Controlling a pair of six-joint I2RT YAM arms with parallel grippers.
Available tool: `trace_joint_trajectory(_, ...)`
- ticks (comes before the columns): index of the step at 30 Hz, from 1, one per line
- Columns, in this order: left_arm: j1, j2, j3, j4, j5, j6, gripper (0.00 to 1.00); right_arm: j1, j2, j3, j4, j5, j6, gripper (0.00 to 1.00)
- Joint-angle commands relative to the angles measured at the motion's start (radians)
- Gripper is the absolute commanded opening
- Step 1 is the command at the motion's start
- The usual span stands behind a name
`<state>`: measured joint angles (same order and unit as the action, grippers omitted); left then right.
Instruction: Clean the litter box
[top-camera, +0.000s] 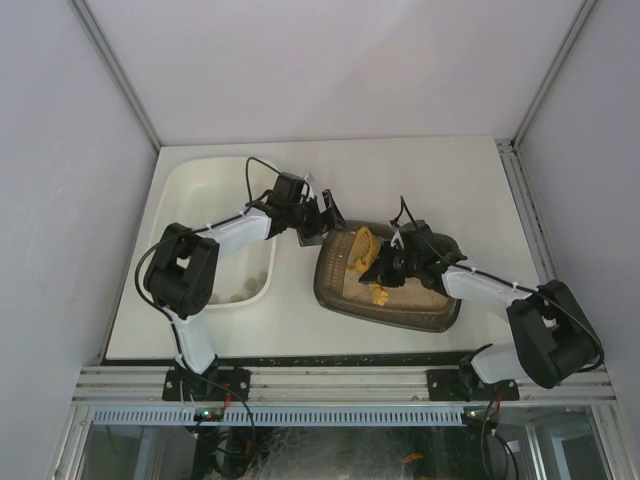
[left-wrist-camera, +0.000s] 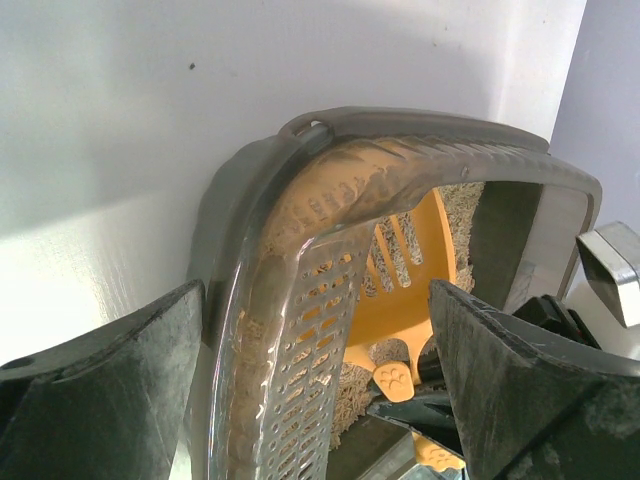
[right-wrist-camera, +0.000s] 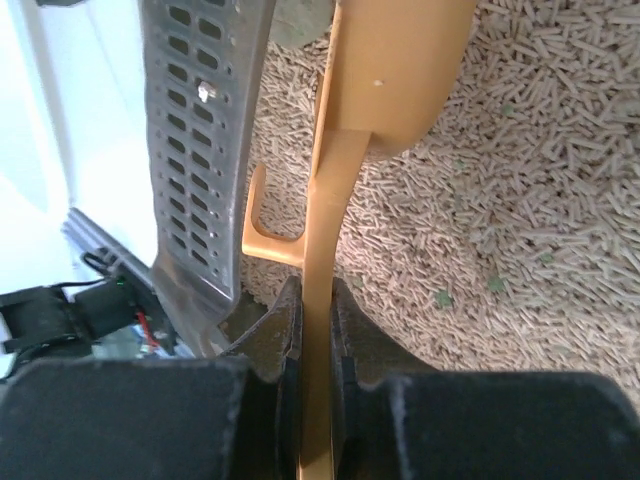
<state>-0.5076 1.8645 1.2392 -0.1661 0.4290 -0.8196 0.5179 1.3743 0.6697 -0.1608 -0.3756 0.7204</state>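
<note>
The litter box (top-camera: 420, 318) is a dark grey-brown tray of beige pellet litter (right-wrist-camera: 500, 200), right of centre on the table. My right gripper (top-camera: 382, 268) reaches in from the right and is shut on the handle of an orange scoop (top-camera: 363, 245). In the right wrist view the handle (right-wrist-camera: 318, 250) stands edge-on between the pads of that gripper (right-wrist-camera: 318, 335), just above the litter. My left gripper (top-camera: 325, 228) is at the box's far left corner. It is open (left-wrist-camera: 320, 400), its fingers straddling the slotted rim (left-wrist-camera: 300, 300), with the scoop blade (left-wrist-camera: 410, 290) beyond.
A larger white tub (top-camera: 190, 180) stands to the left of the litter box, with a few small brown lumps (top-camera: 240, 295) at its near end. White walls close in the table on the left, back and right.
</note>
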Motion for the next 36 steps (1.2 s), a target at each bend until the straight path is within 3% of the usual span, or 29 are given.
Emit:
trace_joint_trajectory(1,-0.021,-0.048,-0.003,0.025,0.074,-0.003,0.94,-0.025,0.052,-0.099,0.267,-0.125,0.129,0.0)
trace_joint_trajectory(12,-0.022,-0.047,-0.005,0.025,0.08,-0.003,0.94,-0.087,0.102,-0.24,0.594,-0.225,0.284,0.0)
trace_joint_trajectory(24,-0.021,-0.025,0.009,0.012,0.092,-0.017,0.95,-0.206,-0.221,-0.269,0.139,-0.175,0.086,0.0)
trace_joint_trajectory(36,-0.023,-0.033,0.01,0.001,0.076,0.007,0.95,-0.273,-0.428,-0.269,-0.084,-0.198,-0.011,0.0)
